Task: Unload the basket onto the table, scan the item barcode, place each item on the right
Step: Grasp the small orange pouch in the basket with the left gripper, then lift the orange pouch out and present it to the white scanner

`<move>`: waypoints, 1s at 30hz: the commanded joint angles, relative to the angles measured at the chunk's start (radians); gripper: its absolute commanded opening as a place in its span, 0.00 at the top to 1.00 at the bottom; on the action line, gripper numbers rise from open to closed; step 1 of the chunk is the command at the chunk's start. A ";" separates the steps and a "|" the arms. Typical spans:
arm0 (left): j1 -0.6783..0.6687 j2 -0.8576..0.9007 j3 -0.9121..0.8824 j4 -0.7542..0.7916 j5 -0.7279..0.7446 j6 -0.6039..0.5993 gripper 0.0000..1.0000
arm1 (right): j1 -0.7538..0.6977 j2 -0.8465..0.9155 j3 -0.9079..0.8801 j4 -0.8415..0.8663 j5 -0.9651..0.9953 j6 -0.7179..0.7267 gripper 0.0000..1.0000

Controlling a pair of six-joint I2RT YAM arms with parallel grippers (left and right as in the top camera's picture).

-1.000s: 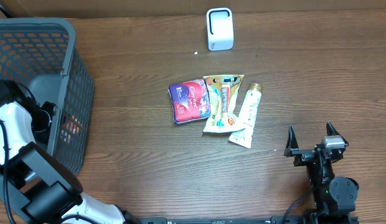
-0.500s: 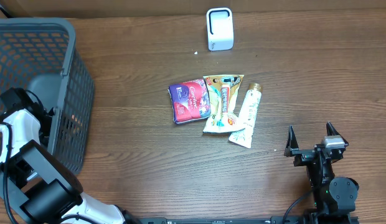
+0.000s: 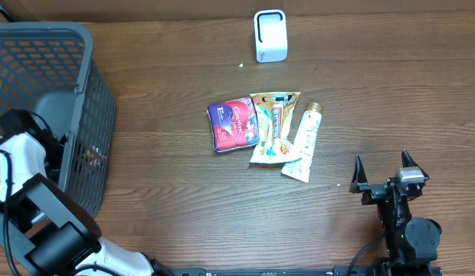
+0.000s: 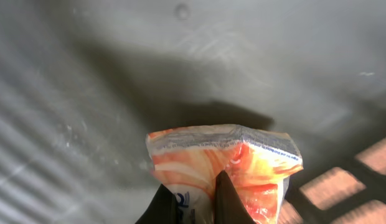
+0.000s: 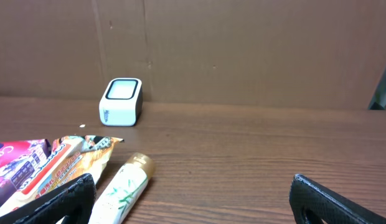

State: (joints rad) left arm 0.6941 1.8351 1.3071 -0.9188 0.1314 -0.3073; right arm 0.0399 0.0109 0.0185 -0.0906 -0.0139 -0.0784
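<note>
Grey plastic mesh basket (image 3: 38, 46) sits at the table's (image 3: 375, 77) far left edge, w/ the left arm (image 3: 23, 153) reaching down inside it. In the left wrist view the left gripper (image 4: 196, 198) is pressed together, pinching the lower part of an orange-and-white crinkly packet (image 4: 243, 155). The packet's sealed top edge points away from the camera, over the smooth grey basket floor (image 4: 274, 50), w/ mesh openings showing at lower right. Can't tell whether the packet is lifted or resting on the floor. No barcode readable on the side facing the camera.

White barcode scanner (image 3: 270, 35) stands upright near the table's back edge, about centre, well apart from the basket. In front of it, mid-table, three items lie side by side: a purple-and-red packet (image 3: 234, 124), touching a yellow-orange packet (image 3: 273, 126), which overlaps a white tube w/ gold cap (image 3: 305, 142) on its right; cap end points toward the scanner.

Right gripper (image 3: 383, 159) is held raised at the near right of the table, fingers spread wide, nothing btwn them, near the tube but apart from it. Its wrist cam looks along the table at the tube, the packets and the scanner, w/ a brown cardboard wall (image 5: 243, 50) behind
</note>
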 commanded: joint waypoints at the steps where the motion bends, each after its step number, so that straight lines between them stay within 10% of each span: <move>1: 0.008 -0.012 0.173 -0.071 0.061 -0.006 0.96 | -0.002 -0.008 -0.010 0.006 0.010 -0.001 0.00; 18: -0.029 -0.301 0.705 -0.290 0.338 -0.003 0.96 | -0.002 -0.008 -0.010 0.006 0.010 -0.001 0.00; 30: -0.658 -0.335 0.593 -0.389 0.346 -0.019 0.96 | -0.002 -0.008 -0.010 0.006 0.010 -0.001 0.00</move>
State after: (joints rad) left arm 0.2039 1.4643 1.9770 -1.3308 0.5064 -0.3077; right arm 0.0399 0.0109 0.0185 -0.0902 -0.0135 -0.0780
